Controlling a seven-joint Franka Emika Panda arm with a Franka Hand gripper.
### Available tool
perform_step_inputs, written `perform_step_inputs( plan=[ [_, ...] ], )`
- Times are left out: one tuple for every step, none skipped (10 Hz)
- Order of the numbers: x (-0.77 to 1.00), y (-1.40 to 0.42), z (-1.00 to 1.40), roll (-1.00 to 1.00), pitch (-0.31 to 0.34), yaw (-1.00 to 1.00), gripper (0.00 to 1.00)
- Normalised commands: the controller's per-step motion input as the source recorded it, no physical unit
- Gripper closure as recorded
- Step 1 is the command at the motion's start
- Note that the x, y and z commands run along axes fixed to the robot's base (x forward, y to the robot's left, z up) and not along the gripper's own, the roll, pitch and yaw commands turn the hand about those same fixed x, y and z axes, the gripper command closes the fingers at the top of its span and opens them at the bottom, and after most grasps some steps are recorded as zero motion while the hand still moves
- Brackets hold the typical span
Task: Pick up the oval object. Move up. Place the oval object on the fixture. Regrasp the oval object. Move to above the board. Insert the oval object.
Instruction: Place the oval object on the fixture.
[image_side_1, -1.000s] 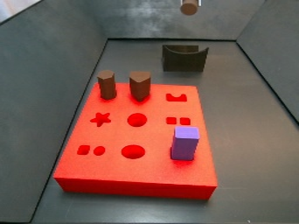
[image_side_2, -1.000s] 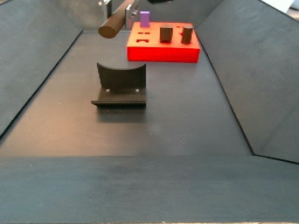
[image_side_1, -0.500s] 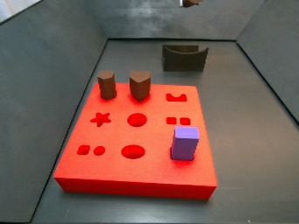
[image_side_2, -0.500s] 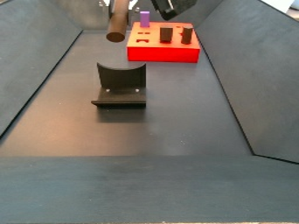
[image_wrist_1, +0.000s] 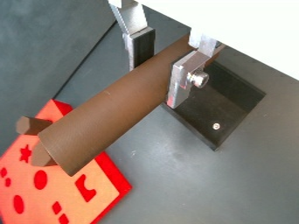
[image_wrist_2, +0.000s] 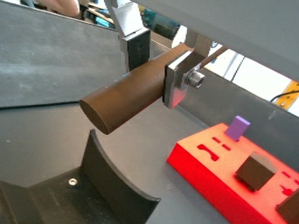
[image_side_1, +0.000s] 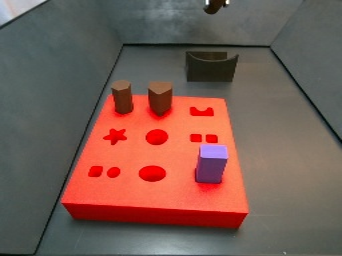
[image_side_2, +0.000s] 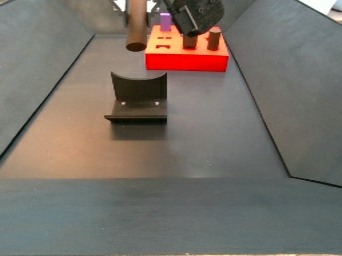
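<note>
The oval object (image_wrist_1: 111, 109), a long dark-brown peg, is held up in the air, clamped near one end between the jaws of the gripper (image_wrist_1: 163, 61), with most of its length sticking out free to one side. In both wrist views the silver finger plates (image_wrist_2: 179, 77) press against its sides, so the jaws are clenched on the peg. In a side view the peg (image_side_2: 135, 28) slants down toward the camera, above and beyond the fixture (image_side_2: 136, 100) and clear of it, with the gripper's dark body (image_side_2: 201, 13) just beside it at the upper edge. In a side view only the peg's end (image_side_1: 214, 5) shows at the upper edge.

The fixture stands on the dark surface (image_side_2: 187, 170), apart from the red board (image_side_2: 186, 52). The board (image_side_1: 156, 160) carries two short brown pegs (image_side_1: 122, 97) near its far edge, a purple block (image_side_1: 211, 164) standing toward its near right corner, and star, round and square cut-outs across its top.
</note>
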Motion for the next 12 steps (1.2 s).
perform_step_inputs(
  plan=[
    [0.13, 0.13, -1.00, -1.00, 0.276, -0.11, 1.00],
    [0.13, 0.14, -1.00, -1.00, 0.255, -0.11, 1.00],
    [0.15, 0.14, -1.00, -1.00, 0.259, -0.18, 1.00],
    [0.16, 0.14, -1.00, -0.80, 0.214, -0.22, 1.00],
    [0.17, 0.14, -1.00, -0.64, 0.166, -0.24, 1.00],
    [0.17, 0.14, -1.00, -0.43, 0.100, -0.25, 1.00],
    [0.18, 0.14, -1.00, -0.28, 0.061, -0.24, 1.00],
    [0.20, 0.13, -0.99, -0.20, 0.006, -0.21, 1.00],
    [0.17, 0.12, -0.85, -0.19, -0.017, -0.19, 1.00],
    [0.13, 0.09, -0.59, -0.18, -0.042, -0.16, 1.00],
    [0.11, 0.07, -0.36, -0.16, -0.053, -0.12, 1.00],
    [0.10, 0.06, -0.19, -0.14, -0.059, -0.09, 1.00]
  ],
)
